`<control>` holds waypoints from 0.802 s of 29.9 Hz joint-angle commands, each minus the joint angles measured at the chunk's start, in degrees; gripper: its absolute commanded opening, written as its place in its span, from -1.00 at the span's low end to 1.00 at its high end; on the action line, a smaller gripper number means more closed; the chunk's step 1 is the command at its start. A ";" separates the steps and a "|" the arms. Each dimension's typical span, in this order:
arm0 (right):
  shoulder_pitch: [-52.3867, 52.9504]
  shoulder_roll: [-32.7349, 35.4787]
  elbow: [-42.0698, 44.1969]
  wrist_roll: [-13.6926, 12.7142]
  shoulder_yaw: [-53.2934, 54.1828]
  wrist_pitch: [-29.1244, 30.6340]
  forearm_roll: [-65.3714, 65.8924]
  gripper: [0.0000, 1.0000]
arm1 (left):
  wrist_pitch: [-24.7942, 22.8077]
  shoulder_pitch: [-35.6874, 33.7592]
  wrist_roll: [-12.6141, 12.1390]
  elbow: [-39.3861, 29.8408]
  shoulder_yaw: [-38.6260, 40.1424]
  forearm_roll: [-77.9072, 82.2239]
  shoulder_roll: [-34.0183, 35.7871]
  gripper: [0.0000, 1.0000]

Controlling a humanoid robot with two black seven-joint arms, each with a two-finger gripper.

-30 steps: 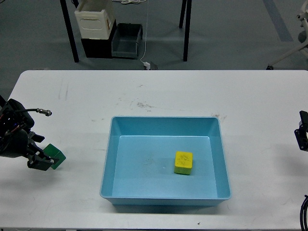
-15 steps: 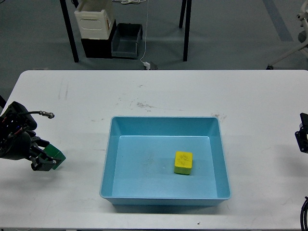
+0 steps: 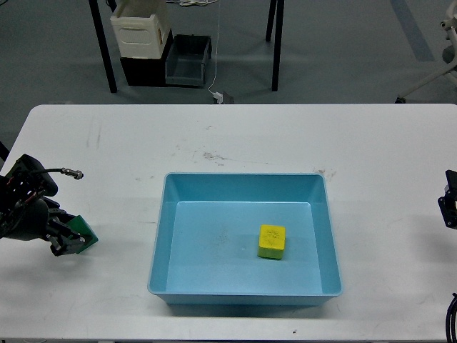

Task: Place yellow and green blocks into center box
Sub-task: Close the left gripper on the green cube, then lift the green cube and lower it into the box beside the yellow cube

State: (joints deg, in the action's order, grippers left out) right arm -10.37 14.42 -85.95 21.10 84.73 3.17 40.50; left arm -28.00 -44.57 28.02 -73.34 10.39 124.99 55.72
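Observation:
A yellow block (image 3: 272,241) lies on the floor of the light blue box (image 3: 161,236) in the middle of the white table. A green block (image 3: 81,232) is at the table's left side, held between the fingers of my left gripper (image 3: 71,238), which is shut on it, well left of the box. Whether the block rests on the table or hangs just above it I cannot tell. My right arm (image 3: 448,200) shows only as a dark part at the right edge; its gripper is out of view.
The table's front edge runs just below the box. Behind the table, on the floor, stand black table legs (image 3: 104,50), a cream and black bin (image 3: 141,36) and a grey crate (image 3: 188,58). A chair base (image 3: 432,78) is at the far right.
My left gripper, with the green block in it, has turned slightly and shifted a little down and right. The yellow block, the box and the right arm have stayed put.

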 commanded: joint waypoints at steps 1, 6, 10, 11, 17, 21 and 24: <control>-0.09 -0.09 0.00 0.00 0.00 0.00 -0.07 0.97 | 0.00 0.01 -0.02 1.70 -0.02 0.01 0.09 -0.47; 0.09 -0.18 0.00 0.00 0.09 0.00 -0.07 0.97 | 0.00 -1.92 -0.02 1.53 1.04 0.01 0.89 -0.50; 0.17 -0.18 -0.09 0.00 0.17 -0.09 -0.07 0.97 | 0.00 -9.55 -0.02 -0.74 0.87 -7.27 1.41 -0.50; 0.17 -0.18 -0.09 0.00 0.17 -0.09 -0.07 0.97 | 0.00 -11.66 -0.02 -1.71 0.95 -10.08 1.67 -0.50; 0.00 -0.27 -0.09 0.00 0.17 -0.09 -0.07 0.97 | 0.00 -21.86 -0.02 -8.91 1.04 -17.32 1.42 -0.49; 0.00 -0.27 -0.09 0.00 0.09 -0.09 -0.07 0.97 | 0.00 -23.63 -0.02 -12.79 0.78 -17.32 -1.39 -0.49; 0.00 -0.27 -0.09 0.00 0.09 -0.09 -0.07 0.97 | 0.00 -24.86 -0.02 -14.02 0.60 -16.71 -6.39 -0.49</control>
State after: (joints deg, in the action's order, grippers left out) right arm -10.37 14.15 -86.05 21.10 84.84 3.06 40.43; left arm -28.00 -68.19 28.00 -85.85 11.15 107.77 53.89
